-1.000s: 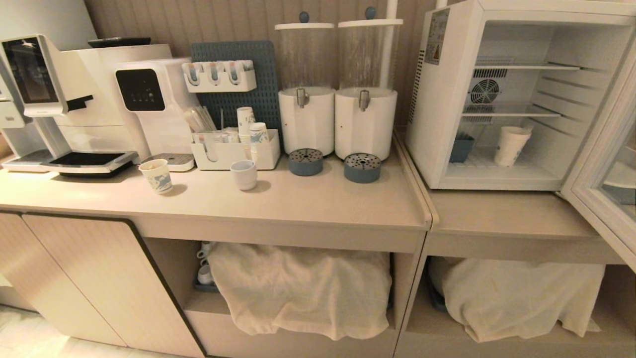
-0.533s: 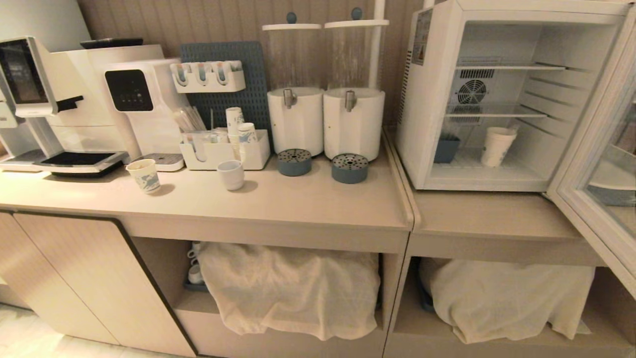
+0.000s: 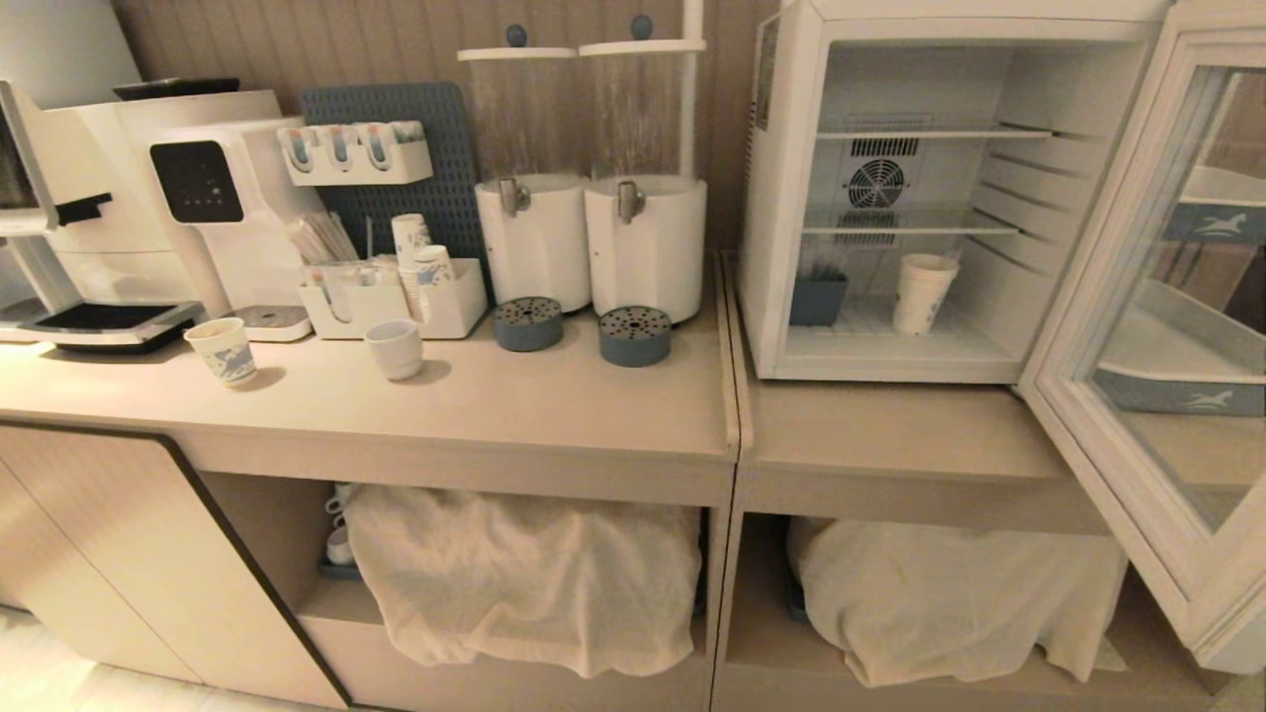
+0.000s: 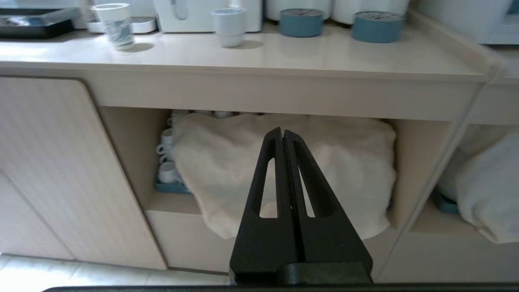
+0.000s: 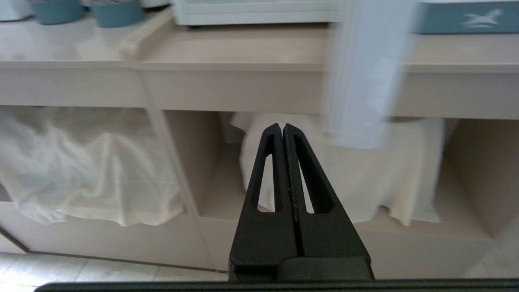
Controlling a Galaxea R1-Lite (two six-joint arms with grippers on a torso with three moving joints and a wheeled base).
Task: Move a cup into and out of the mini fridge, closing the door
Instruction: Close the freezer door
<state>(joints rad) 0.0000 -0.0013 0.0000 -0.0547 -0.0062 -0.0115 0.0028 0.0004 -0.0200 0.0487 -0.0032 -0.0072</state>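
The mini fridge (image 3: 781, 198) stands at the right end of the counter, and its glass door (image 3: 1106, 227) is swung wide open to the right. The cup (image 3: 922, 294), tall and white, stands upright on the fridge's bottom shelf. Neither arm appears in the head view. My left gripper (image 4: 282, 130) is shut and empty, held low in front of the cloth-covered shelf under the counter. My right gripper (image 5: 282, 125) is also shut and empty, low in front of the shelf below the fridge. The door's edge (image 5: 365, 81) hangs blurred above and just beside it.
A small blue container (image 3: 817, 299) sits in the fridge left of the cup. On the counter stand a patterned paper cup (image 3: 224, 350), a white mug (image 3: 395, 348), two dispensers (image 3: 591, 242) and coffee machines (image 3: 198, 188). Cloths (image 3: 524, 564) cover the lower shelves.
The whole scene has slid left in the head view, so the camera has moved right, toward the fridge. Nothing on the counter or in the fridge has moved.
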